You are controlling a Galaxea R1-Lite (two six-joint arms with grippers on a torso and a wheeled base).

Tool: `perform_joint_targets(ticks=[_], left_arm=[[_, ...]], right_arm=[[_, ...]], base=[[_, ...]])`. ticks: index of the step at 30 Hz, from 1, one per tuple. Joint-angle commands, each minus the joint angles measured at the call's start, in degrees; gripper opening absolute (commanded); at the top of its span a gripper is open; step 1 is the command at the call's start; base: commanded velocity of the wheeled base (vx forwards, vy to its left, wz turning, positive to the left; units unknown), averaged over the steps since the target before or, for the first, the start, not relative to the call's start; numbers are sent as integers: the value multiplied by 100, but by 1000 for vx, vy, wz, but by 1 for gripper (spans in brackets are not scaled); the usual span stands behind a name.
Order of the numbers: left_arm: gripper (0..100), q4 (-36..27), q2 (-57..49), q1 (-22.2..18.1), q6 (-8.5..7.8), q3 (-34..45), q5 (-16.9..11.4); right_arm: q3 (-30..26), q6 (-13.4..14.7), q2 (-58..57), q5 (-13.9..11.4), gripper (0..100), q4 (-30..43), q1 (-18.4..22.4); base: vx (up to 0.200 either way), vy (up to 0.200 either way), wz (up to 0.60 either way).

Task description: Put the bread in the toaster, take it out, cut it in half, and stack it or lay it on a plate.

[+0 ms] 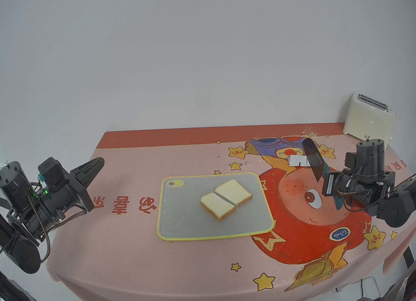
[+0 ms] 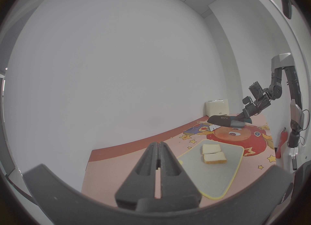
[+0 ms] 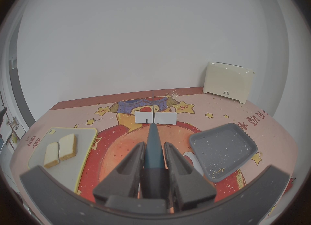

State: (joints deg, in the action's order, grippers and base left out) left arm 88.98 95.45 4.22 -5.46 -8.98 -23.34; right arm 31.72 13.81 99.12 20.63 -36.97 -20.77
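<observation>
Knife (image 1: 313, 158) in right gripper (image 3: 153, 150); halved bread (image 1: 221, 205) on grey cutting board

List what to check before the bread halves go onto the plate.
1. Bread cut in two, both halves on the cutting board: ok.
2. Knife held clear of the bread: ok.
3. Right gripper free for picking: not ok, shut on the knife.
4. Left gripper free: ok, shut, nothing in it.
5. Grey plate ready to receive: ok, only crumbs in it.
</observation>
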Motion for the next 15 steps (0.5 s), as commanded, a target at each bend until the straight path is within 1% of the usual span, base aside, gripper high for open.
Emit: perform_joint_targets(ticks=[1, 10, 15], left_arm=[[0, 102, 0, 0, 1, 2, -3], [0, 102, 8, 9, 1, 11, -3], [0, 102, 8, 9, -52, 20, -3]], right_arm=[[1, -1, 28, 3, 0, 6, -6], [133, -10, 2, 3, 0, -3, -6], [185, -19, 2, 3, 0, 6, 29]], base=[[0, 0, 0], [0, 0, 0], [0, 0, 0]])
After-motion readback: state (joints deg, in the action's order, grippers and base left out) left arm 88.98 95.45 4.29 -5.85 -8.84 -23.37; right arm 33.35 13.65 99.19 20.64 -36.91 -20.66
